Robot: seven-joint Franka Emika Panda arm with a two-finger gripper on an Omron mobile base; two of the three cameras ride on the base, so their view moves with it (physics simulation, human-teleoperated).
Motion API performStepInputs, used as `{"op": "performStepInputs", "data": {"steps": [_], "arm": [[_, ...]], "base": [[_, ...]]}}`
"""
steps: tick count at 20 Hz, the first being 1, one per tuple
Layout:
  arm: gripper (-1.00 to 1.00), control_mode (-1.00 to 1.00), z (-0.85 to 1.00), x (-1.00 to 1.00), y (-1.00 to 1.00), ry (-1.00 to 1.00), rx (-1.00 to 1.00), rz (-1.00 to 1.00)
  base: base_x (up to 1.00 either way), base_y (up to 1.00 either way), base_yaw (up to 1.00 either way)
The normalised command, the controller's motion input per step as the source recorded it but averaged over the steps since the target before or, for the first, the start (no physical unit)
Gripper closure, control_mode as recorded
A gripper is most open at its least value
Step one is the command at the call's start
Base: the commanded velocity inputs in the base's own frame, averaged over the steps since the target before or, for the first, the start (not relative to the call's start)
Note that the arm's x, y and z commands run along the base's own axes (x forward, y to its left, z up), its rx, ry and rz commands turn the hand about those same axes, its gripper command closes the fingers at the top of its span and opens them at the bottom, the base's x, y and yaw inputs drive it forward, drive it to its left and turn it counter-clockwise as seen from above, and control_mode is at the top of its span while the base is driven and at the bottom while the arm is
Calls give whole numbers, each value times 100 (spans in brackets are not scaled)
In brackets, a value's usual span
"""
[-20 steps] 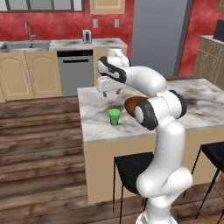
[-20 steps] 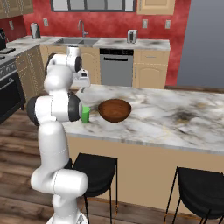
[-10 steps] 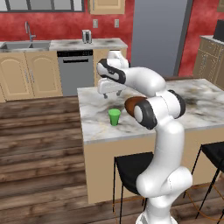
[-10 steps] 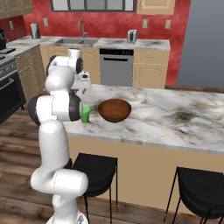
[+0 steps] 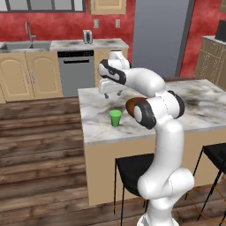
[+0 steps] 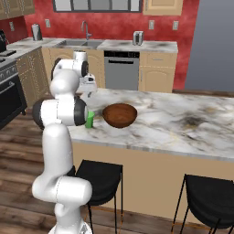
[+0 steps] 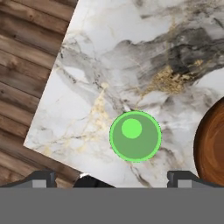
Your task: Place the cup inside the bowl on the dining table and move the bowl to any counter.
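The small green cup point(image 5: 115, 118) stands upright on the dining table point(image 5: 95, 108) near its left end. Seen from the other side, the cup point(image 6: 90, 119) is half hidden behind my arm. The dark brown bowl point(image 6: 119, 114) sits just right of it, partly covered by my arm in the left base view point(image 5: 131, 105). My gripper point(image 5: 113, 94) hangs open above the table, a little beyond the cup. In the hand view the cup point(image 7: 135, 136) lies straight below, ahead of the open gripper point(image 7: 113, 178), with the bowl point(image 7: 212, 144) at the right edge.
Black stools point(image 6: 98, 176) stand along the table's near side. A counter point(image 5: 66, 45) with a sink, a dishwasher point(image 5: 76, 73) and a toaster runs along the red back wall. A stove point(image 6: 8, 98) is at far left. Wood floor point(image 7: 26, 65) borders the table's end.
The hand has sunk very slightly over the table. Its jaws stay open, and the cup and bowl have not moved.
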Motion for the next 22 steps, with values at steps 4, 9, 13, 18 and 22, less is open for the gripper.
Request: {"op": "performStepInputs", "data": {"steps": [4,9,13,18,22], "arm": [[-100,-100,-4,36,0,0,0,1],[-100,-100,0,20,0,0,0,1],[-100,-100,-2,1,0,2,0,1],[-100,-100,-21,0,0,0,0,0],[-100,-100,-29,0,0,0,0,0]], "base": [[0,0,0],[0,0,0],[0,0,0],[0,0,0],[0,0,0]]}}
